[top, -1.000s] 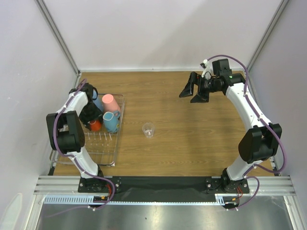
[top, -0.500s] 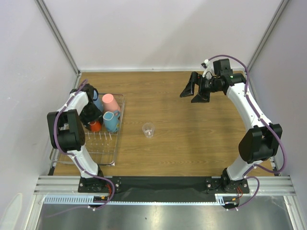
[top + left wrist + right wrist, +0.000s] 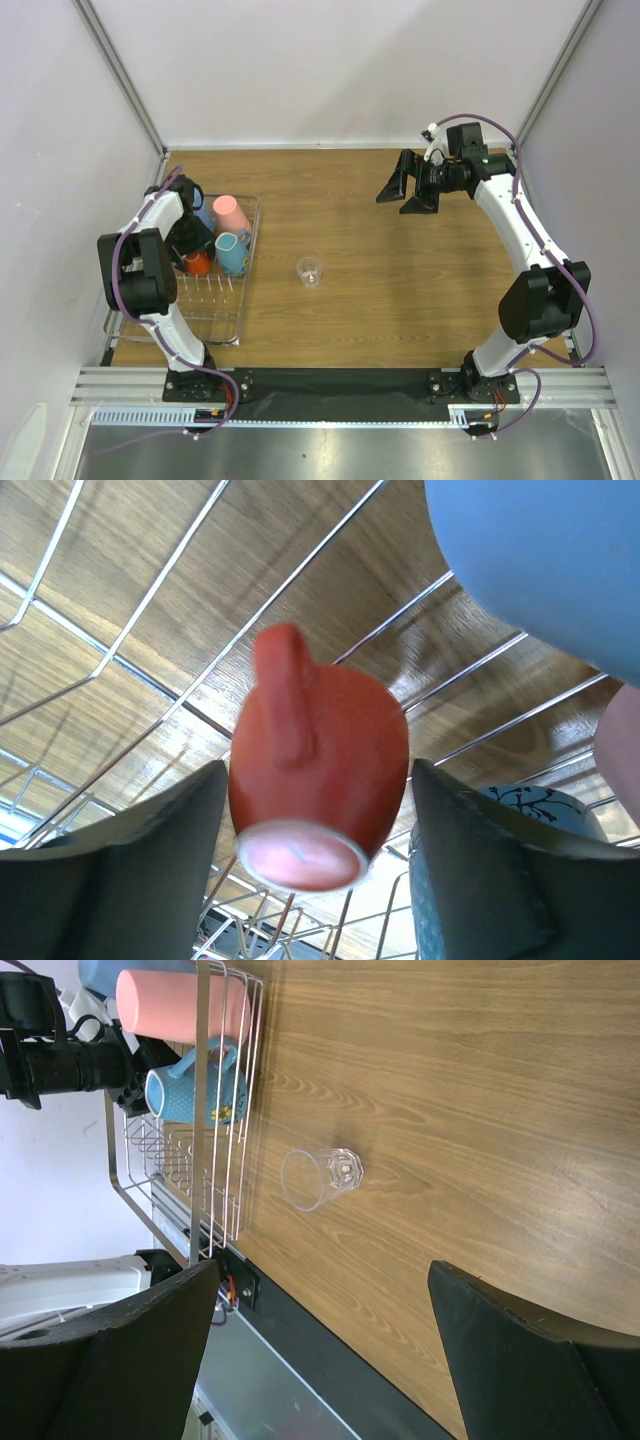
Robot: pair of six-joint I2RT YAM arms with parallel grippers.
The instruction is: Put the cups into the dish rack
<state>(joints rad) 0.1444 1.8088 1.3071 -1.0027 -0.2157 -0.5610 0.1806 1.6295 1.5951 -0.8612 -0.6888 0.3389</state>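
The dish rack (image 3: 245, 300) stands at the table's left. In it are a light-blue tumbler (image 3: 204, 216), a pink tumbler (image 3: 232, 213), a blue-grey mug (image 3: 232, 254) and a small orange mug (image 3: 198, 263). My left gripper (image 3: 190, 242) reaches into the rack. In the left wrist view the gripper (image 3: 320, 780) is open around the orange mug (image 3: 330, 750), both fingers at its sides, over the rack wires (image 3: 150, 680). The tiny clear glass (image 3: 310, 271) stands on the table right of the rack. My right gripper (image 3: 408, 190) is open and empty, high at the back right; its view shows the glass (image 3: 320, 1175) far off.
The wood table is walled at the back and both sides. In the right wrist view the rack (image 3: 205, 1110) holds the pink tumbler (image 3: 170, 1005) and blue-grey mug (image 3: 195, 1095). A black strip and metal rail run along the near edge (image 3: 340, 385).
Almost nothing. The left arm's elbow has shifted slightly; the right gripper has edged a little to the right. The cups have not moved.
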